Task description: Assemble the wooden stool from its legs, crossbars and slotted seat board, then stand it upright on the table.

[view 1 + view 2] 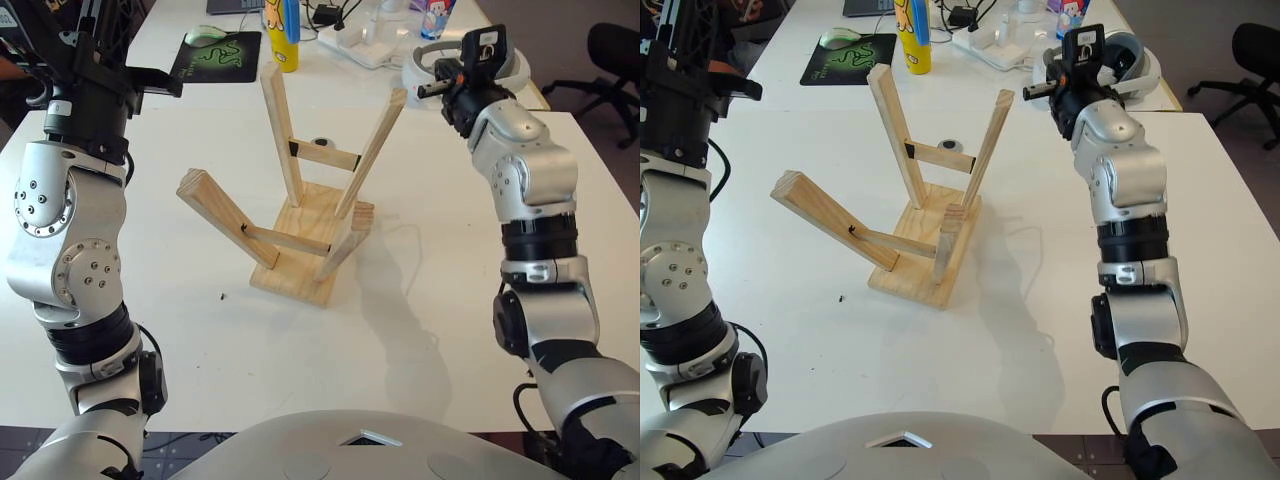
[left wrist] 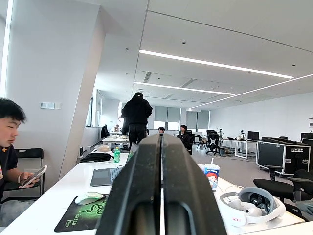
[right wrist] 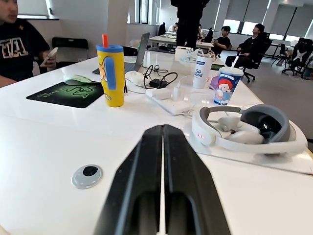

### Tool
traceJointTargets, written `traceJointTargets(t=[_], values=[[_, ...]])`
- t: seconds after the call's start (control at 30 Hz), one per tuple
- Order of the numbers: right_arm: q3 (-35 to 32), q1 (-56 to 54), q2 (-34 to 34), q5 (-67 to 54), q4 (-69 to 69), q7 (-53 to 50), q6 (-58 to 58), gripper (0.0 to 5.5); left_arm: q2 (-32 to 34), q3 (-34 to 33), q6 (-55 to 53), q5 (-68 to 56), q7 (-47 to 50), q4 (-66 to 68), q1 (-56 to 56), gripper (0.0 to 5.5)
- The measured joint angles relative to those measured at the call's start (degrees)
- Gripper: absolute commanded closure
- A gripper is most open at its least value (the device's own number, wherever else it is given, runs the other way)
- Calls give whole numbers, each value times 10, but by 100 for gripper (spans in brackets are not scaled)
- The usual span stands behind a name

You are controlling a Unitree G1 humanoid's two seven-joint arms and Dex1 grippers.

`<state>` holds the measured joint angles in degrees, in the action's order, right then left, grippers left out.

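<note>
Stool (image 1: pixel 305 255) pale square-section wood, upside-down, all legs (image 1: pixel 225 215) splayed.

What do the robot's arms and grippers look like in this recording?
The left arm and right arm have rounded silver-grey shells, black joint bands and screw-ringed round caps, with thin black cables looping beside joints. The left gripper and right gripper are matte black, with long tapering fingers.
</note>
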<state>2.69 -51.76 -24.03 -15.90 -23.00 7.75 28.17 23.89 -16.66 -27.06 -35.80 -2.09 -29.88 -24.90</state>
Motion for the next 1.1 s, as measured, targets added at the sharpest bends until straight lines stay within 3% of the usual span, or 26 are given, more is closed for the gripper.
traceJointTargets(t=[0.13,0.27,0.47,0.57,0.7,0.83,1.1], values=[[27,-123,-3,45,-185,135,-81,547,1,-6,0,2,1,-2,-2,550],[49,-169,13,86,-308,244,-157,547,2,-18,-1,1,2,-4,-16,550],[52,-203,47,115,-401,320,-191,547,4,-19,-6,3,3,-8,-21,550],[62,-209,43,126,-401,415,-191,547,4,-18,-9,4,4,-11,-24,550],[75,-188,23,123,-344,573,-158,547,4,-19,-12,5,6,-19,-24,550],[90,-99,-46,82,-174,723,-64,547,7,-25,-15,5,7,-20,-24,550],[78,113,-165,-36,190,785,154,547,9,-26,-17,5,7,-20,-24,550]])
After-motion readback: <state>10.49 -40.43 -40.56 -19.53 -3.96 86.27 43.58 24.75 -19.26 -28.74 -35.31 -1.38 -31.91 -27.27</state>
